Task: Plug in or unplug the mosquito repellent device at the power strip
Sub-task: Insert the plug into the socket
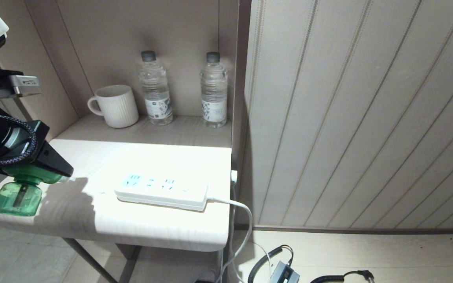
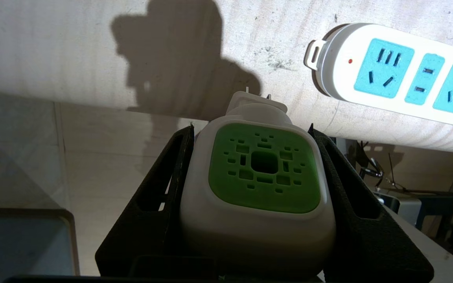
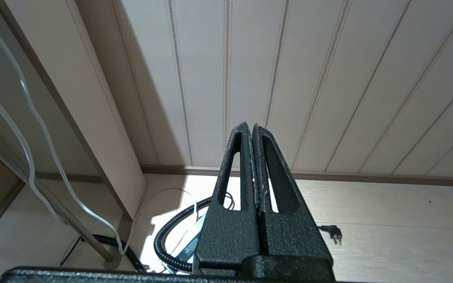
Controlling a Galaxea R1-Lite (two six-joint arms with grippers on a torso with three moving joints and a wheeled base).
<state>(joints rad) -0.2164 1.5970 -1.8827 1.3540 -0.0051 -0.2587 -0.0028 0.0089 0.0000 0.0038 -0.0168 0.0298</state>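
My left claw [image 2: 256,196] clamps the white mosquito repellent device [image 2: 258,188] with its green vented cap, off the strip.

In the head view I hold its translucent green bottle [image 1: 14,196] over the pale wooden table's [image 1: 151,228] left edge, well apart from the flat white power strip [image 1: 163,190] with blue sockets lying mid-table, cord running right. My right claw [image 3: 253,165] hangs low by the striped wall, fingers pressed together, empty.

— What was the room like?
— A striped panelled wall [image 1: 360,110] rose above pale floorboards [image 1: 368,251].
— Furniture?
— A light wooden table [image 1: 163,228], brightly lit, beneath a shelf alcove [image 1: 148,133].
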